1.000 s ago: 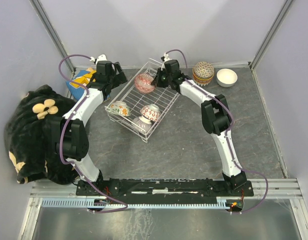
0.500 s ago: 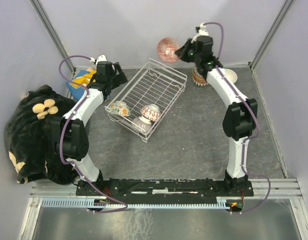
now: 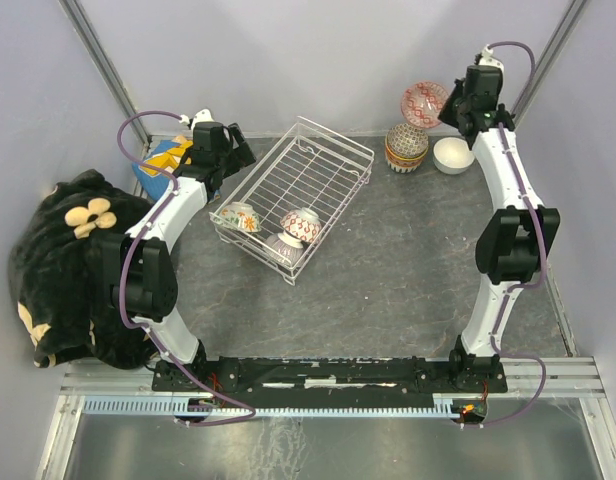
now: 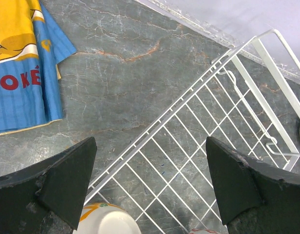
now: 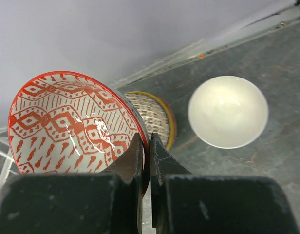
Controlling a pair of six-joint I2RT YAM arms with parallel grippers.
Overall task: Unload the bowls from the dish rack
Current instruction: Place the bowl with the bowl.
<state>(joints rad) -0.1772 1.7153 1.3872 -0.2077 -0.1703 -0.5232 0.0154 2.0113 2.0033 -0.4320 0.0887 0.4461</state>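
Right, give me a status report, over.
Left gripper open, over dish rack edge. Right gripper shut on red-patterned bowl, raised near stacked bowls. Three bowls in rack. Path looks clear.

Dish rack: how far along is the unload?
Done: a stack of patterned ceramic bowls and a plain white bowl sit outside the white wire dish rack. In hand: the right gripper is shut on a red-patterned bowl, raised near that stack. Left: three patterned bowls in the rack; the left gripper is open.
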